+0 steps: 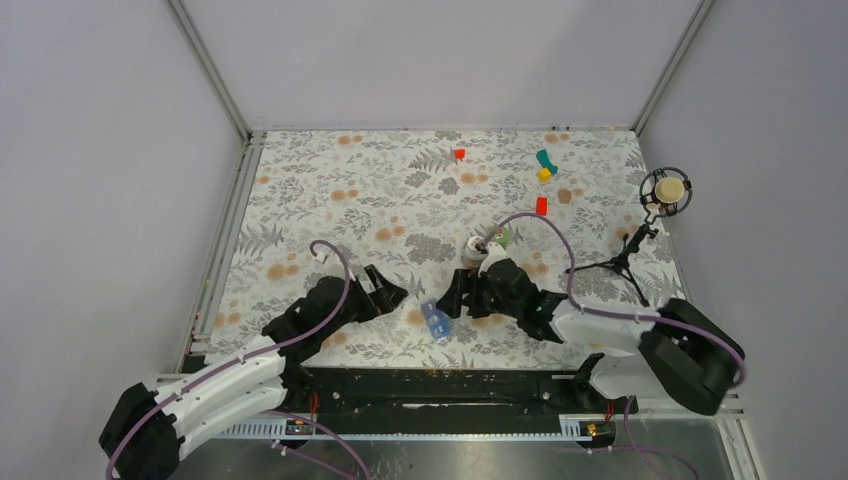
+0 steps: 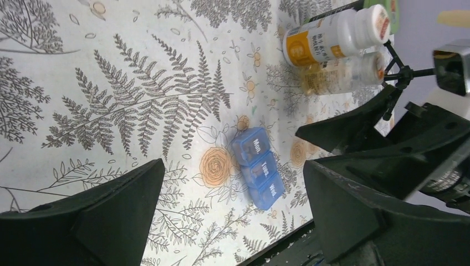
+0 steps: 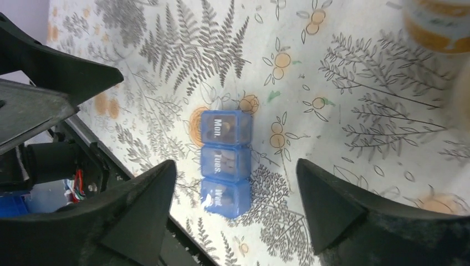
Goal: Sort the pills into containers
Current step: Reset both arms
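The containers are one small translucent blue pill box (image 1: 435,320) (image 2: 258,168) (image 3: 224,162) with three shut lids marked Mon., Tues., Wed. It lies flat near the table's front edge. Dark shapes show faintly through the lids; I cannot tell whether they are pills. My left gripper (image 1: 392,292) (image 2: 233,166) stands open to the box's left, clear of it. My right gripper (image 1: 452,297) (image 3: 235,165) hovers open just above and beside the box, not touching it. Three bottles (image 1: 480,250) (image 2: 332,40) stand behind the right gripper.
Red blocks (image 1: 459,154) (image 1: 541,205), a teal piece (image 1: 546,159) and a yellow piece (image 1: 544,174) lie at the back right. A microphone on a small tripod (image 1: 665,190) stands at the right edge. The black front rail (image 1: 450,385) runs close below the box.
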{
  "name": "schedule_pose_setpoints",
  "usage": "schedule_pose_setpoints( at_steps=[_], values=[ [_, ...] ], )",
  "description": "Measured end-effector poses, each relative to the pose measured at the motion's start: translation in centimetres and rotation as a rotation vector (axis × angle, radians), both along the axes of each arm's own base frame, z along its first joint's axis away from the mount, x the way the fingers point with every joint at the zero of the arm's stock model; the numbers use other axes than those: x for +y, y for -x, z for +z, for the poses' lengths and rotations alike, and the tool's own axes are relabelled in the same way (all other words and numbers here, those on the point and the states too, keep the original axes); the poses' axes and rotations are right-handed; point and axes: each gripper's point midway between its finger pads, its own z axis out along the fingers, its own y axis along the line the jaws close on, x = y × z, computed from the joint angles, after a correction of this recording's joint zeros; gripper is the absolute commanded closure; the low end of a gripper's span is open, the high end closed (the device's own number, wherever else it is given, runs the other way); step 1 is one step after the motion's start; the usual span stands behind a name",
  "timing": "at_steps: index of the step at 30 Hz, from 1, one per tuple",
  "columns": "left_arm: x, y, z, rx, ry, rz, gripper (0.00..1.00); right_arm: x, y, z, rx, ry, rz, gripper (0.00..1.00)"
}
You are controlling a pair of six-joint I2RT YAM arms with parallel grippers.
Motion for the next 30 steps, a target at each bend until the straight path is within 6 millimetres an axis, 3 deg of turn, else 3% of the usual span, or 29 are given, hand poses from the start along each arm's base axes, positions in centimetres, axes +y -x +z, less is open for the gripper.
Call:
schedule_pose_setpoints(
  at_steps=[1, 4, 9, 12, 22, 27, 30],
  values=[
    [0.2, 0.0, 0.5, -0.004, -0.006, 0.004, 0.02, -0.4, 0.0, 0.7, -0.014, 0.004, -0.004, 0.01],
    [0.6, -0.2, 2.3, -0.017, -0.032, 0.016, 0.02, -1.3, -0.2, 4.0, -0.077, 0.003, -0.024, 0.01],
    [1.7, -0.7, 7.5, -0.102, -0.048, 0.044, 0.01, -3.4, -0.7, 11.3, -0.21, 0.003, -0.073, 0.01],
    [3.0, -0.5, 10.4, -0.163, -0.056, 0.068, 0.01, -6.0, -0.6, 15.2, -0.289, 0.017, -0.132, 0.01],
    [8.1, 0.8, 17.2, -0.341, -0.11, 0.163, 0.01, -20.1, 1.5, 27.4, -0.624, 0.134, -0.457, 0.01],
    [10.0, 1.6, 18.3, -0.394, -0.142, 0.189, 0.01, -25.8, 3.0, 29.8, -0.73, 0.183, -0.589, 0.01],
    [10.7, 1.7, 18.9, -0.424, -0.148, 0.203, 0.01, -28.1, 3.8, 30.6, -0.767, 0.2, -0.645, 0.01]
  ],
)
